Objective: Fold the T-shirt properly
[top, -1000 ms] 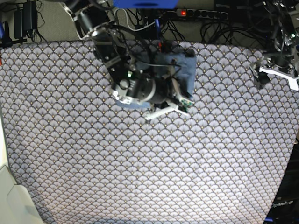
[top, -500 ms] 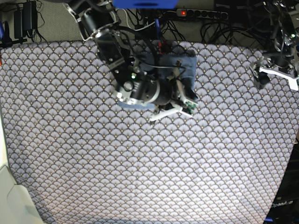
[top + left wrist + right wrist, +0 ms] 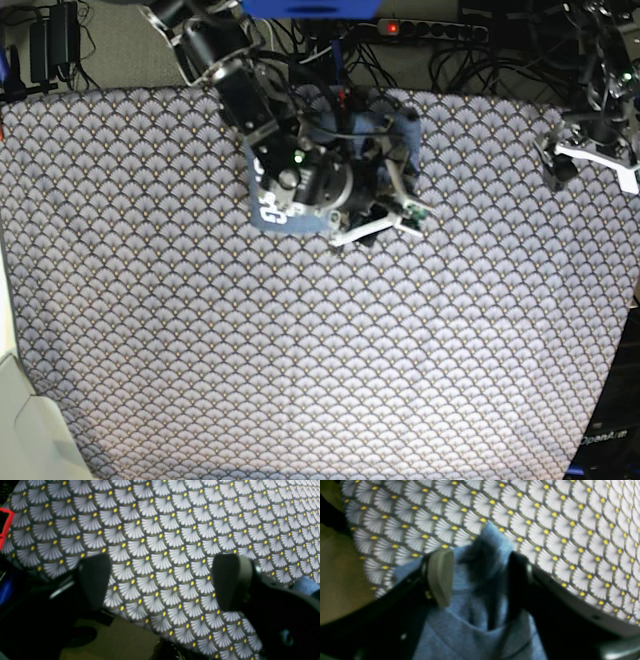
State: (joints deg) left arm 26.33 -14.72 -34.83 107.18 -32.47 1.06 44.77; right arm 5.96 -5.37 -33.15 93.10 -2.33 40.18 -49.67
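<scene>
While the right gripper (image 3: 480, 577) hangs low over the T-shirt (image 3: 398, 140), its jaws stand apart, with a raised ridge of blue cloth between them. In the right wrist view the pale pad on one side and the dark finger (image 3: 517, 580) on the other flank that ridge, but the picture is too blurred to tell whether either one touches the cloth. The T-shirt lies bunched into a compact bundle near the far edge of the table (image 3: 300, 380), a little left of the middle in the base view. Much of it is hidden beneath the right arm (image 3: 235, 80), which reaches down from the top of that view. At the bundle's left edge a patch of white lettering (image 3: 268, 207) shows, too small to read. The table is covered with a grey cloth printed in fan-shaped scales with yellow dots.

The left gripper (image 3: 162, 582) is released and holds nothing. In its own wrist view its two dark fingers (image 3: 93, 580) stand wide apart over bare patterned cloth, and a sliver of blue shows at the right edge of that view. In the base view this gripper (image 3: 590, 160) hovers at the table's far right edge, well apart from the T-shirt. Cables and a power strip (image 3: 430, 28) lie behind the table.
</scene>
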